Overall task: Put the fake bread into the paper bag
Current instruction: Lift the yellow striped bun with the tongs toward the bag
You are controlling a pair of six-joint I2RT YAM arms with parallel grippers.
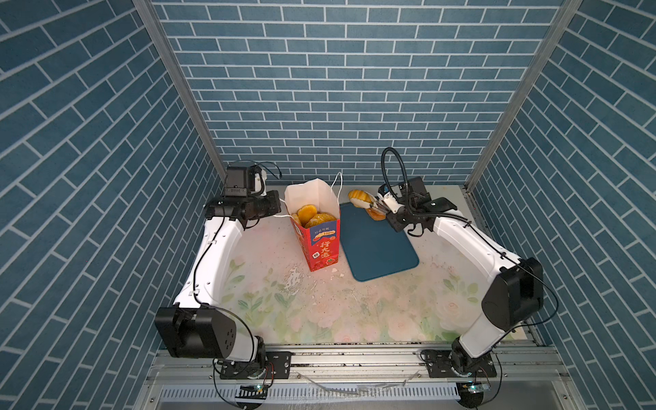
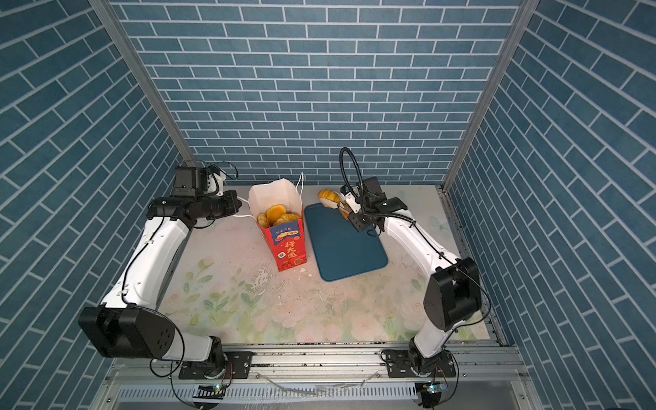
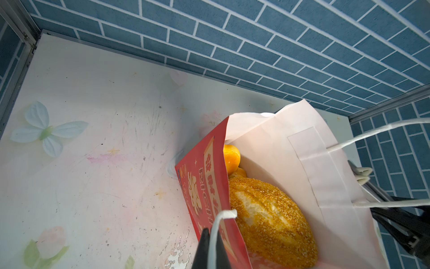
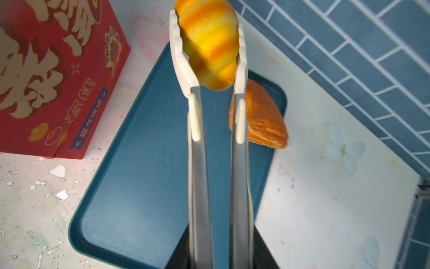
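Note:
The red paper bag (image 1: 321,245) (image 2: 287,245) stands upright and open beside the tray, with several pieces of fake bread (image 1: 312,214) (image 3: 267,221) inside. My left gripper (image 3: 213,233) (image 1: 273,206) is shut on the bag's white cord handle (image 3: 221,219) at the bag's left rim. My right gripper (image 4: 220,246) (image 1: 390,209) is shut on grey tongs (image 4: 195,163). The tongs' pale tips clamp a striped golden croissant (image 4: 209,46) (image 1: 356,195), lifted above the tray's far end. A flat reddish-brown pastry (image 4: 265,121) (image 1: 376,214) lies on the tray's far corner.
The dark teal tray (image 1: 380,248) (image 4: 151,174) lies right of the bag, close to it. The bag's other cord handle (image 3: 372,135) sticks up on its right side. The tiled back wall is just behind the bag and tray. White flakes dot the floral tabletop (image 1: 294,280).

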